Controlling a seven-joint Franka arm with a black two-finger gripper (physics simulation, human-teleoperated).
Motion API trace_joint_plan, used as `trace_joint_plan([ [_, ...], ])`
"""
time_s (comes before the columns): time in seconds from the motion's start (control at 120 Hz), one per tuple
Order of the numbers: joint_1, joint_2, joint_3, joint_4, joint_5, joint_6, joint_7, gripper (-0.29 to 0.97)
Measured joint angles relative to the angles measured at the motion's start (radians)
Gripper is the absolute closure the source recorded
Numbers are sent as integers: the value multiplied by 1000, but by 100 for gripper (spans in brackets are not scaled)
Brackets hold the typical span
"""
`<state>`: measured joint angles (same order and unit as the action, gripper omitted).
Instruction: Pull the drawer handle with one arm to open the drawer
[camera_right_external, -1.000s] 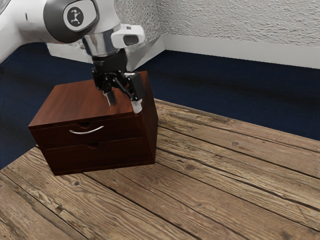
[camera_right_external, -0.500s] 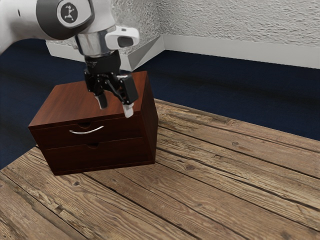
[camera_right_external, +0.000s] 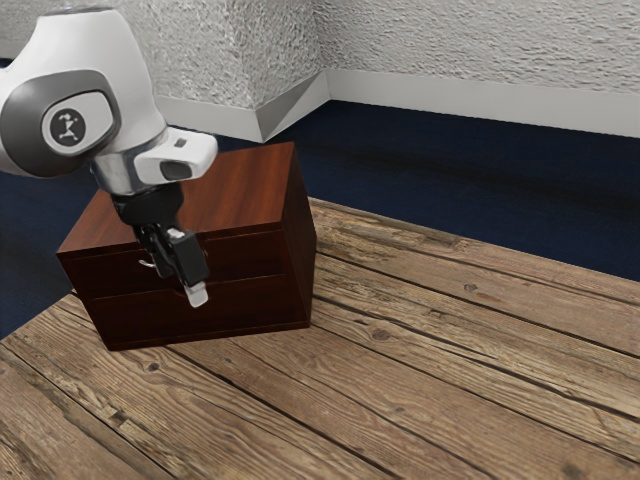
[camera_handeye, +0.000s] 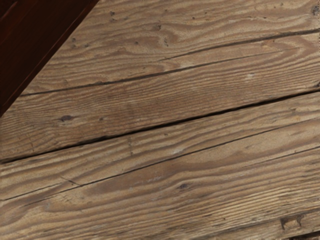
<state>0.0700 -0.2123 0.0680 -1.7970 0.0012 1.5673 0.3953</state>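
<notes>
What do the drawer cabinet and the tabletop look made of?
Drawer cabinet: dark reddish-brown wood, smooth and slightly glossy, going by faint grain streaks and a sheen on top; possibly veneer. Table: weathered matte planks, showing knots, strong grain and dark gaps between boards.

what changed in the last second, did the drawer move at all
The arm swung the gripper down from above the cabinet toward the exterior view's left, and it now hangs in front of the upper drawer, covering most of the handle. Whether it has taken hold cannot be told. The drawer looks shut as before, and the cabinet stayed in place on the table.
</notes>
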Motion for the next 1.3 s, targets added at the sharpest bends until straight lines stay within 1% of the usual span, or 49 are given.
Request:
trace_joint_plan([
  [0.267, 46, -2, -5, -20, 4, 72, 312, 0],
  [0.425, 55, 27, 51, -10, 7, 98, 456, 0],
  [0.625, 44, 34, 57, -14, 10, 160, 604, 0],
  [0.733, 53, 43, 57, -21, 11, 189, 676, 0],
  [0.933, 54, 63, 56, -32, 39, 235, 781, 0],
  [1.175, 55, 23, 59, -115, 57, 302, 869, 0],
  [1.3, 56, 18, 80, -126, 60, 325, 902, 0],
])
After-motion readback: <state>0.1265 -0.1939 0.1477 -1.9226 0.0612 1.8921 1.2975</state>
